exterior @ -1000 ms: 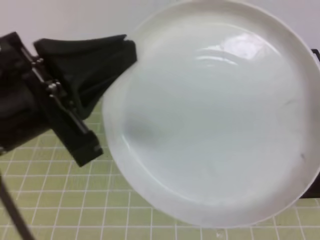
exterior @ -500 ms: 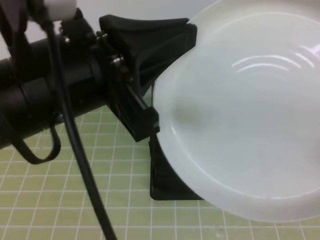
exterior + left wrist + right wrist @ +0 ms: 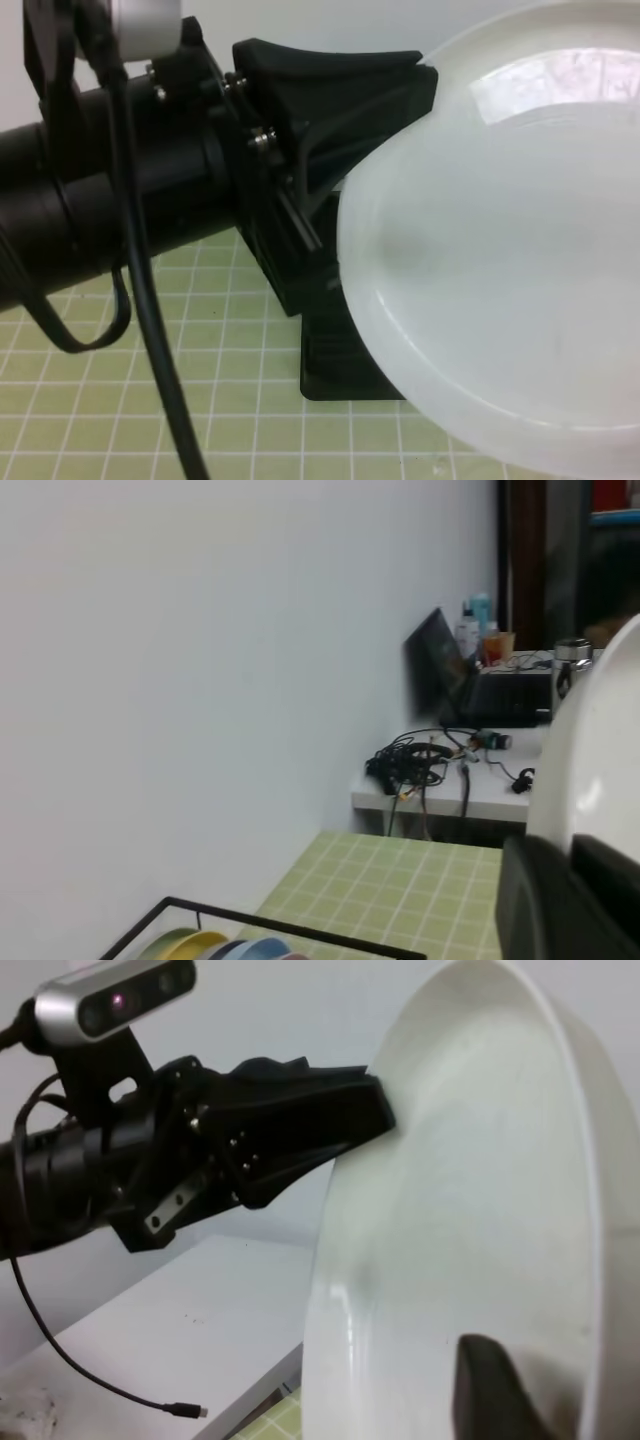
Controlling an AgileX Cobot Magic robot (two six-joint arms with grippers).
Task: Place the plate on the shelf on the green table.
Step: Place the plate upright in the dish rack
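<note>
The white plate is held up close to the high camera and fills the right of that view. My left gripper is shut on the plate's left rim, also seen in the right wrist view as the left gripper. My right gripper sits at the plate's near rim; one dark finger lies against the inner face and the other is hidden. The shelf shows low in the left wrist view, on the green table.
Coloured plates stand in the shelf. The black shelf stands on the tiles behind the plate. A cable hangs from the left arm. A white wall is on the left and a cluttered desk lies beyond the table.
The left arm has carried the plate rightward in the high view; more of the arm and its cable now show at left. The plate's right part has left the frame.
</note>
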